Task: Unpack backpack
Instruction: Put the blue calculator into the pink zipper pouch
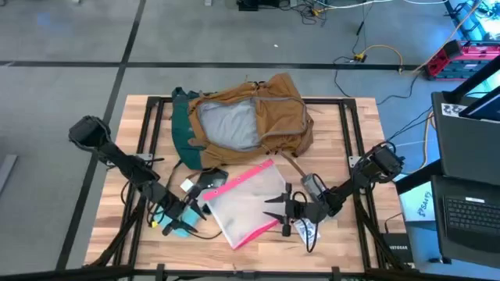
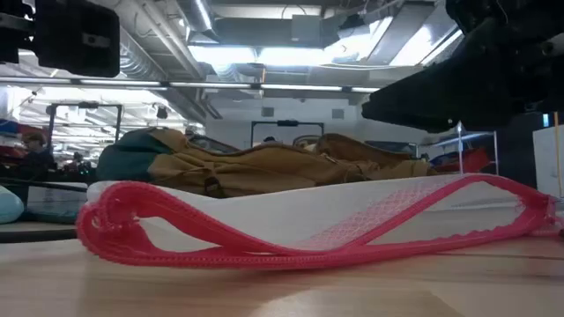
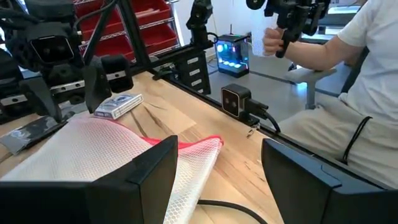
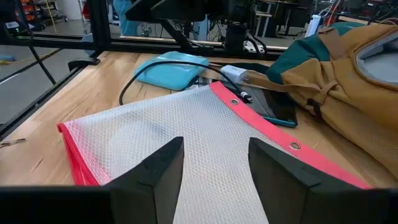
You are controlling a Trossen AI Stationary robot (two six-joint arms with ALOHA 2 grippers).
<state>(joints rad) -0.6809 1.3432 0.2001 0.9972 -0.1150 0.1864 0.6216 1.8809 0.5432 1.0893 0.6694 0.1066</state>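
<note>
While the backpack (image 1: 248,121) lies unzipped at the table's (image 1: 344,234) far edge, the pouch (image 1: 246,203) sits at the near edge between both grippers. The left gripper (image 1: 186,212) and right gripper (image 1: 283,209) are spread, empty. Clear the pouch aside, then reach into the opening squarely.

Some legible text at the right side of the high view.

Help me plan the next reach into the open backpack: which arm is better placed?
Probably right: the right tool is open at the pouch's right edge, with the backpack in its view; the left tool points across the pouch.
</note>
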